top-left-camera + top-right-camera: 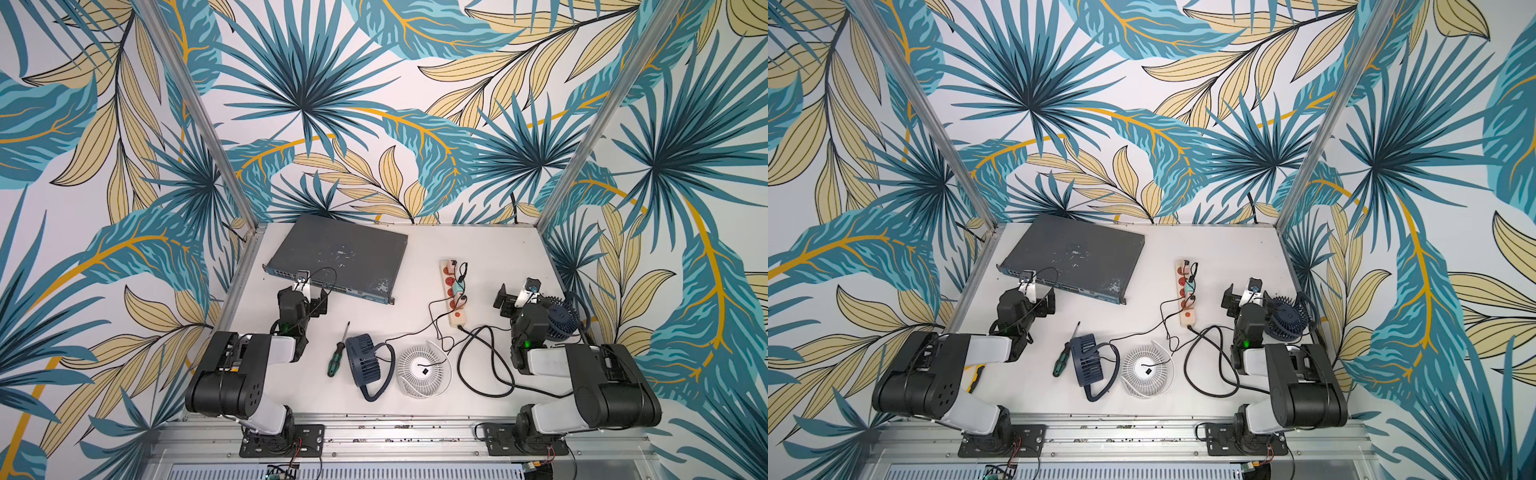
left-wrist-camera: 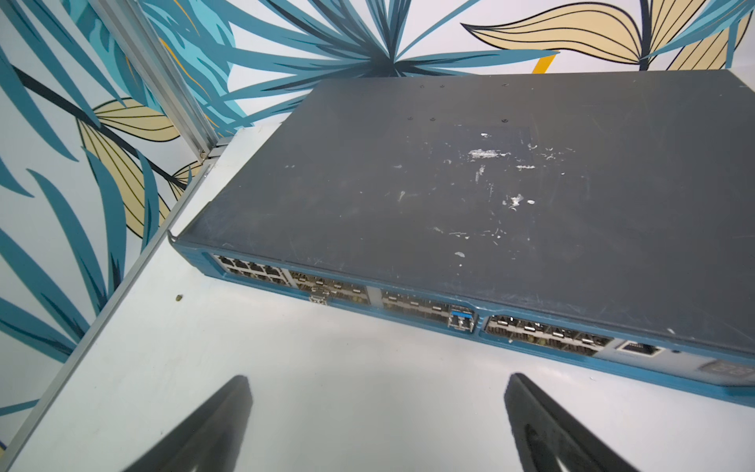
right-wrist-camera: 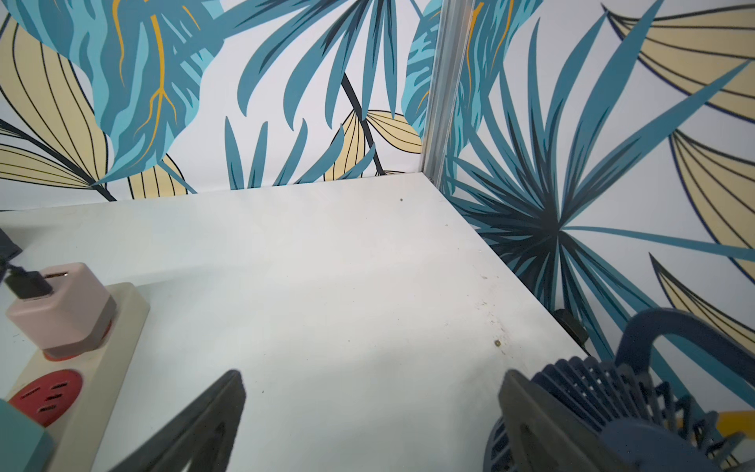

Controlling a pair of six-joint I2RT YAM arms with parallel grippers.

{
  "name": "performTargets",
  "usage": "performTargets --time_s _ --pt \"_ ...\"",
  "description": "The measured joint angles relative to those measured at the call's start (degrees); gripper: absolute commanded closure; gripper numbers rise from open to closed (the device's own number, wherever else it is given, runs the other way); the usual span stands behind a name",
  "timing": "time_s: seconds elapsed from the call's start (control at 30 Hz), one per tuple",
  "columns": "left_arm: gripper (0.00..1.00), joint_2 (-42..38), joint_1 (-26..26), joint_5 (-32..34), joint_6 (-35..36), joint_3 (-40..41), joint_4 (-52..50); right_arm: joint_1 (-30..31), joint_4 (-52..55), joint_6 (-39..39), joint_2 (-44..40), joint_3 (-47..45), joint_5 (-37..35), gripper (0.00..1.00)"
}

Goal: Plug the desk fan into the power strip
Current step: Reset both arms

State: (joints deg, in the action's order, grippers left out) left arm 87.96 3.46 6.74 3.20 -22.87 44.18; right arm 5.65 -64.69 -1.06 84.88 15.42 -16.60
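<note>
Two navy fans (image 1: 365,361) (image 1: 559,318), one white fan (image 1: 422,369), one power strip (image 1: 450,293); left gripper (image 2: 378,386) and right gripper (image 3: 372,378) spread

Bright, even light floods the white desk (image 1: 498,257), shadows faint and soft; wide-angle distortion stretches the wallpaper (image 1: 374,83) toward the edges.

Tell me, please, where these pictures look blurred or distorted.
In both top views lens distortion splays the frame posts and the table is evenly lit; in the left wrist view the left end effector is soft, the network switch sharp; in the right wrist view the blue fan blurs.
</note>
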Motion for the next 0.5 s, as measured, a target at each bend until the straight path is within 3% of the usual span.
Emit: performTargets --time_s 0.2,0.5 --pt "0.0 0.0 -0.1 -0.6 0.0 0.0 0.0 -3.3 -8.5 0.1 1.9 -2.8 5.7 0.0" --pt "0.0 0.0 -0.2 -1.0 0.0 0.0 0.0 -3.4 -10.5 0.0 1.9 -2.8 8.1 0.0"
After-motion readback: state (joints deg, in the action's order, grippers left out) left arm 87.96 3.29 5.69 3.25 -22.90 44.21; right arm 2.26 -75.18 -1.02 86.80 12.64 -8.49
